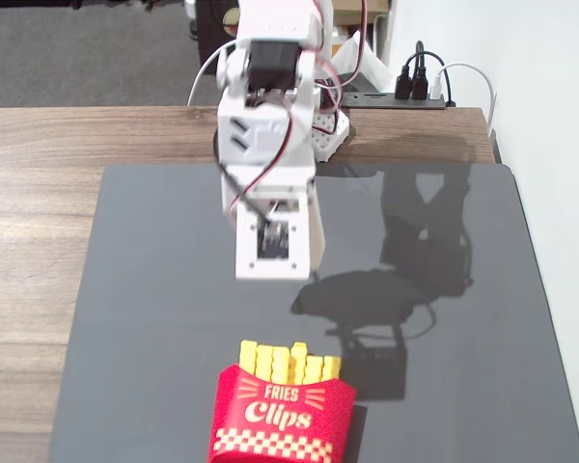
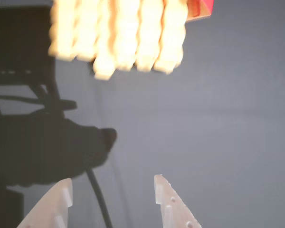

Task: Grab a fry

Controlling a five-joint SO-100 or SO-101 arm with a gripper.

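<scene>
On wood table (image 1: 39, 193): dark mat (image 1: 463, 386), red carton (image 1: 282, 420), fries (image 1: 288, 363); tool (image 2: 111, 190) open, empty.

**Cut off and blurred**

The red cardboard "Fries Clips" carton (image 1: 282, 420) is running off the fixed view's bottom edge. In the wrist view, the bright yellow notched plastic fries (image 2: 118, 35) are blurring and overexposing, their upper lengths being cropped by the top edge.
</scene>
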